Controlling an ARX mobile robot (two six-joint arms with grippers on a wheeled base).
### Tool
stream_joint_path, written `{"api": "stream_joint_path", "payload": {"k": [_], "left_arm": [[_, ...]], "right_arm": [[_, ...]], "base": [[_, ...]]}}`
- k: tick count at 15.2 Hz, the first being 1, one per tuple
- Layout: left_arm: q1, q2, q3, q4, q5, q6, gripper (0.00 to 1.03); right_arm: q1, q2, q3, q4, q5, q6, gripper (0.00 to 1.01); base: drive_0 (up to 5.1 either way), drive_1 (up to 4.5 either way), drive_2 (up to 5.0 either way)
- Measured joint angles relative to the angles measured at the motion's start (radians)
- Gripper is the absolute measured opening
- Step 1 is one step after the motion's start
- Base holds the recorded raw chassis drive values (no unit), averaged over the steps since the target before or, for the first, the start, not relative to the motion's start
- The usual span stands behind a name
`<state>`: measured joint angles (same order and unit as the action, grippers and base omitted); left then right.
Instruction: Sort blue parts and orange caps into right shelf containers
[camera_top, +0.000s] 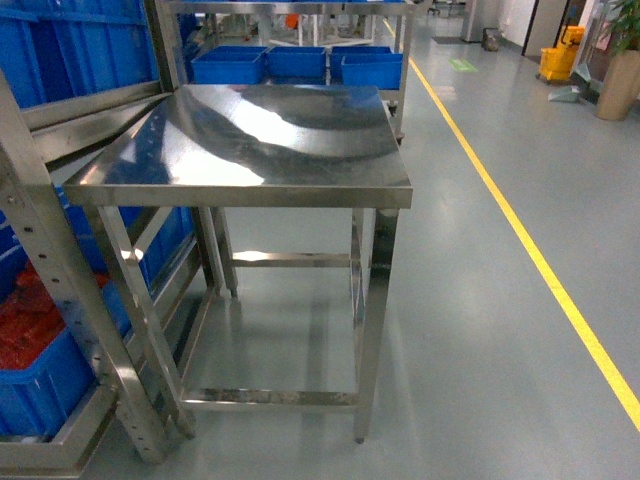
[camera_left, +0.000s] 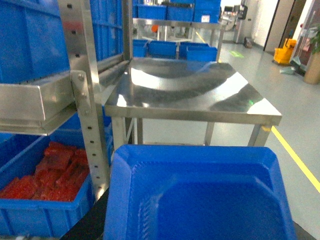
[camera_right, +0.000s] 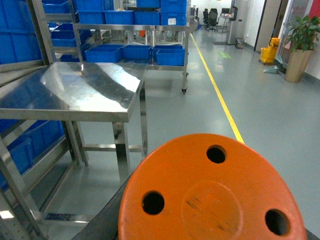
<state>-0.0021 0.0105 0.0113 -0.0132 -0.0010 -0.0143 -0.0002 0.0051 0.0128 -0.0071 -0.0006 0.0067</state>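
Blue part (camera_left: 200, 200) fills left wrist view, orange cap (camera_right: 210, 195) fills right, both hands hidden, each most likely gripping its object.

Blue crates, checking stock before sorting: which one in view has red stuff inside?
The blue crate on the rack's lowest level, left of the steel table, holds red pieces. The blue crates behind the table show no red.

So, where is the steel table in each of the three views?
Head: the steel table fills the centre.
Left wrist: upper middle, behind a blue tray.
Right wrist: left side, beyond an orange cap.
Shared landmark: the yellow floor line to the table's right.
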Motion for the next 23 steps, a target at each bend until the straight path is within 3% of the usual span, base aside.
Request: {"api": "stream_joint_path", "payload": {"k": [23], "left_arm": [[0.0, 0.0, 0.0, 0.007, 0.0, 0.0, 0.41]], "right_arm": [[0.0, 0.0, 0.0, 0.004, 0.002, 0.0, 0.43]], "base": [[-4.8, 1.73, 3.2]]}}
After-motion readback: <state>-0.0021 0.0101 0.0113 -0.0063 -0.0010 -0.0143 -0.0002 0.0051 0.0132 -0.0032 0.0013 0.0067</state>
